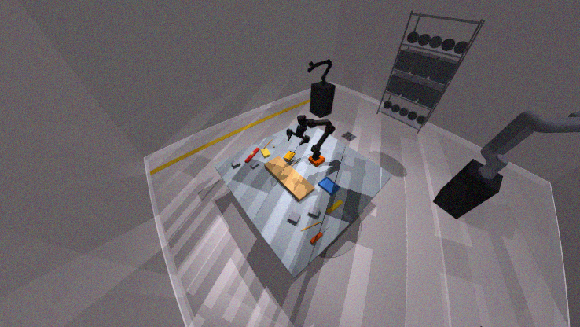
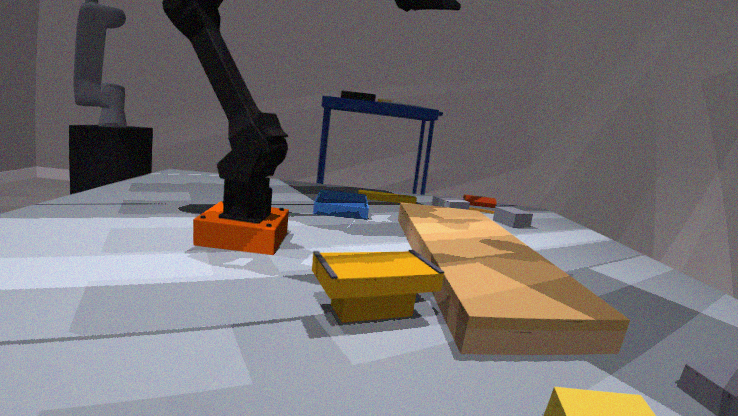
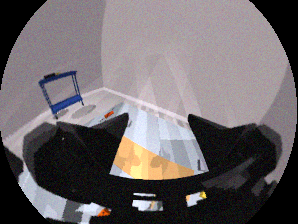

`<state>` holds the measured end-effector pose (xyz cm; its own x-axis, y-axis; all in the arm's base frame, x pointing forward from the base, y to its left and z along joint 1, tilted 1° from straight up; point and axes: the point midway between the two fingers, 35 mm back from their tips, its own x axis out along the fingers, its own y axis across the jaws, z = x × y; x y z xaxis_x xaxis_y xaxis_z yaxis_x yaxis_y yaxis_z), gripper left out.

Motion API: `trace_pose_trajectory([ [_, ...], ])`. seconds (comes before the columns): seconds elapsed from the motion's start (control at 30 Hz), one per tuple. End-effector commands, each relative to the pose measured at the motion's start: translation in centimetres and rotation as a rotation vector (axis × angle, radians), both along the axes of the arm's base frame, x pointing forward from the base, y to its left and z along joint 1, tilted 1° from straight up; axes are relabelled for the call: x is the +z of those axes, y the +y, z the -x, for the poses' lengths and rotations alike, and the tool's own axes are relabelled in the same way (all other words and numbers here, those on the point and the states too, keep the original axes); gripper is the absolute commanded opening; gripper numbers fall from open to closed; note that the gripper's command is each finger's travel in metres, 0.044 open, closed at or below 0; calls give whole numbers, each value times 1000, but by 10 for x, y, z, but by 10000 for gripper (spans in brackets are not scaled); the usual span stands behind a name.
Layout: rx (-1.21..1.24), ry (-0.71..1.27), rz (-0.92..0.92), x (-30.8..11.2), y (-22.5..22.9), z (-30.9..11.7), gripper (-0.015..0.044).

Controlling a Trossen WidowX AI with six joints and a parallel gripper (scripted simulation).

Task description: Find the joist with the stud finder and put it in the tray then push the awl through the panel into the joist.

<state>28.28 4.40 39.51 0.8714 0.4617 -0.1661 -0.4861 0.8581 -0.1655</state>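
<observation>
My gripper point(image 1: 294, 142) point(image 3: 159, 116) is wide open and empty, raised above the table on the far side of the panel; in the exterior view only a piece of it shows at the top edge. The yellow stud finder point(image 1: 288, 156) point(image 2: 377, 273) stands on the table beside the near end of the panel in the exterior view, below the gripper. The wooden floor panel point(image 1: 290, 178) point(image 2: 516, 273) point(image 3: 145, 162) lies flat; no hole can be made out. The blue tray point(image 1: 328, 185) point(image 2: 341, 209) is empty. What looks like the awl, with an orange-red handle point(image 1: 316, 237) point(image 2: 479, 200) point(image 3: 109, 114), lies near the table corner.
Grey blocks point(image 1: 293, 218) point(image 1: 313, 211) point(image 2: 512, 217) lie beyond one panel end, near a yellow bar point(image 1: 334, 206) point(image 2: 387, 196) and a thin stick point(image 1: 311, 225). A red bar point(image 1: 251, 154), a yellow block point(image 1: 265, 152) point(image 2: 599, 403) and more grey blocks lie toward the other end.
</observation>
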Motion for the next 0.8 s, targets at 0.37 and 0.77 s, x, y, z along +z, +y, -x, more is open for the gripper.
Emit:
trace_pose_trajectory([
  [0.37, -268, 543, 316, -198, -161, -6, 440],
  [0.77, -195, 887, 319, -302, -211, 75, 440],
])
